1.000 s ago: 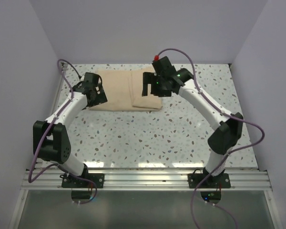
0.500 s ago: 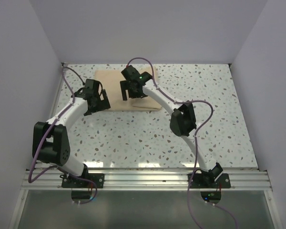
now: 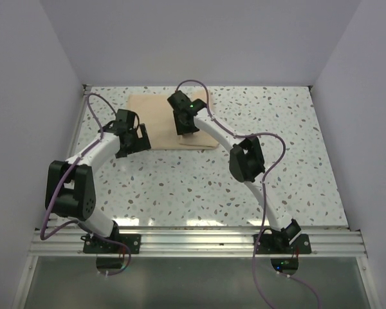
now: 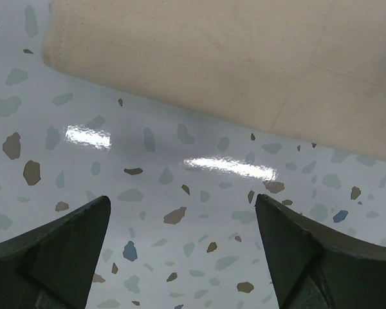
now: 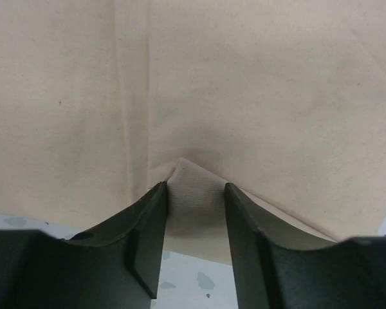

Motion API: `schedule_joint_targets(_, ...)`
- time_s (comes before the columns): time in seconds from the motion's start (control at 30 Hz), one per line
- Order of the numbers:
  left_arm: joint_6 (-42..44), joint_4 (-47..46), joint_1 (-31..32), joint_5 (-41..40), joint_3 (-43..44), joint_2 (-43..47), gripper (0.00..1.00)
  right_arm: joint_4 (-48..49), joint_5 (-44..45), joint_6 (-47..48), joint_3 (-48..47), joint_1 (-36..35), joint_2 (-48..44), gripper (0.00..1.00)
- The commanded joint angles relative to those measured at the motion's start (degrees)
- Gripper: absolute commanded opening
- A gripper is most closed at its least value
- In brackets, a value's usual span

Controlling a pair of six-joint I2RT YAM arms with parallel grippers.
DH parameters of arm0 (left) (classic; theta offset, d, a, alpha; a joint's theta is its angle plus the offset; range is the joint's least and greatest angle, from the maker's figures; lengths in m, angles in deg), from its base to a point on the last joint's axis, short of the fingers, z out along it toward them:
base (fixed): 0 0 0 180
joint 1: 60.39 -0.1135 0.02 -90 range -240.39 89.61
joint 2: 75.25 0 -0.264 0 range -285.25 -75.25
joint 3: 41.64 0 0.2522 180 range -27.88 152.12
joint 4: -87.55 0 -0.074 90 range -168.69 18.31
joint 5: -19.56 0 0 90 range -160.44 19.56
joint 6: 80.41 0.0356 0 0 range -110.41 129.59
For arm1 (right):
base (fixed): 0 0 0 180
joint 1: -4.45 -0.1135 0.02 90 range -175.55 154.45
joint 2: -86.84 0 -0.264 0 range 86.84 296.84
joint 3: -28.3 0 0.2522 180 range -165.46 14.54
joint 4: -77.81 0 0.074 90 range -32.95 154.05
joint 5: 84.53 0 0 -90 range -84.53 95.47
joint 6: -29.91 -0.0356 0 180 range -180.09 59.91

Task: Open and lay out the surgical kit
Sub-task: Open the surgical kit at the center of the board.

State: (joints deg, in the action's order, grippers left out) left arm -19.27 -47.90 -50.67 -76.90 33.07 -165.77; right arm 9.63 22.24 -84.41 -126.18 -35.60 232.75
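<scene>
Step in hand: opening the first flap. Cloth wrap (image 3: 156, 117) lies fully folded at the far side of the desk (image 3: 296, 135), left of centre, contents hidden. Right pincer (image 5: 193, 193) sits on the bundle by its near edge, jaws partly drawn in and pinching a raised tuck of fabric. Left pincer (image 4: 181, 201) is spread wide and holds nothing, hovering over the desk just near of the wrap's left corner. Next, likely: lift and peel the flap off. The bite looks shallow and may slip.
</scene>
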Motion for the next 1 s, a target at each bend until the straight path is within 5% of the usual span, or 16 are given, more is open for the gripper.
schedule_joint_targets(0.0,1.2,-2.2,-0.7,1.0,0.3,-0.8,0.98,1.2,-2.1,0.7,2.7,-0.1,-1.7,0.42)
schedule_joint_targets(0.07,1.1,-2.2,-0.8,1.1,0.2,-1.1,0.97,1.1,-2.5,1.5,3.7,0.1,-2.3,0.31)
schedule_joint_targets(0.13,0.9,-2.2,-0.8,1.3,0.2,-1.6,0.97,0.8,-2.5,1.7,4.0,0.1,-3.3,0.02)
schedule_joint_targets(0.17,0.8,-2.2,-0.8,1.3,0.3,-1.6,0.97,0.7,-2.4,1.8,4.2,0.1,-3.7,0.0)
schedule_joint_targets(0.43,1.5,-0.2,-0.8,-1.7,3.5,-3.6,0.97,2.1,2.0,-1.2,8.0,8.0,-13.2,0.0)
schedule_joint_targets(0.8,1.5,1.8,-0.7,-3.7,8.5,-8.0,0.96,1.2,21.4,-4.9,34.9,19.0,-34.4,0.0)
schedule_joint_targets(0.97,0.8,1.7,-0.7,-3.1,9.0,-8.7,0.96,-3.4,24.7,-8.9,42.9,20.6,-35.3,0.0)
